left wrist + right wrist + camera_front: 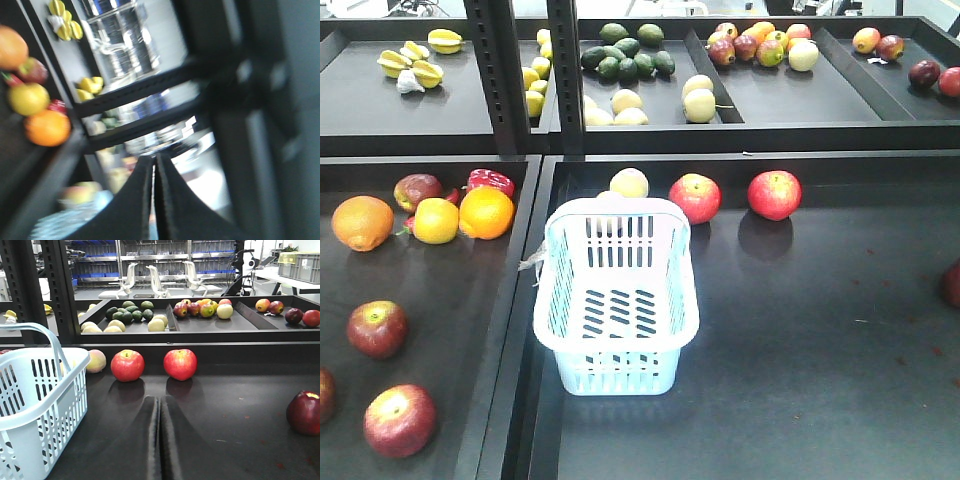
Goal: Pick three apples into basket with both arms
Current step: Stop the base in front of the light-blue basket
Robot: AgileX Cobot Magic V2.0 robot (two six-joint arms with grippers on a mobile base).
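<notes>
Both pairs of fingers are pressed together and hold nothing, the right gripper low over the dark worktop and the left gripper in a blurred view, so I judge that each should spread wide, drop over an apple from above and close across its widest part lest it roll. The pale blue slotted basket stands empty mid-worktop; at least three dark red, yellow-streaked apples lie in the left tray, another dark apple right, and two brighter red apples rest beyond the basket.
</notes>
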